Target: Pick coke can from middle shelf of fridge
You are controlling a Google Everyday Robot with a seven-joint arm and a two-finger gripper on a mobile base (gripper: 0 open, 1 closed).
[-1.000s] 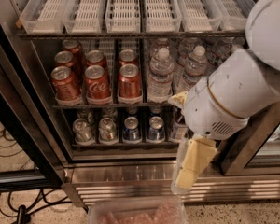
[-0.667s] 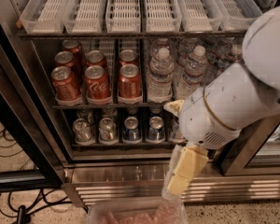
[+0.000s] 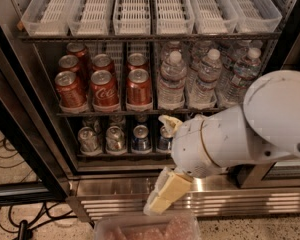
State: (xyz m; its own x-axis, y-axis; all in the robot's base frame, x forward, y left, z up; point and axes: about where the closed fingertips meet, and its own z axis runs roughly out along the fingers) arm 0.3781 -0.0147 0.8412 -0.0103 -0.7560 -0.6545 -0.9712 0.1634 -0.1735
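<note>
Several red coke cans (image 3: 105, 89) stand in three lanes on the left half of the middle shelf (image 3: 140, 112) of the fridge (image 3: 240, 200), whose door is open. The front row holds three cans, with more behind them. My gripper (image 3: 165, 196), cream-coloured on a bulky white arm (image 3: 240, 134), hangs below and right of the cans, in front of the fridge's ribbed steel base. It points down and to the left, is well clear of the cans and touches none of them.
Clear water bottles (image 3: 172, 81) fill the right half of the middle shelf. White slotted trays (image 3: 135, 9) sit on the shelf above. Silver and blue cans (image 3: 115, 139) stand on the shelf below. A clear plastic container (image 3: 145, 228) lies at the bottom edge. Cables (image 3: 10, 156) lie on the floor at left.
The arm has swung left and down, so the gripper now hangs lower and further left in front of the steel base. The cans and bottles have not moved.
</note>
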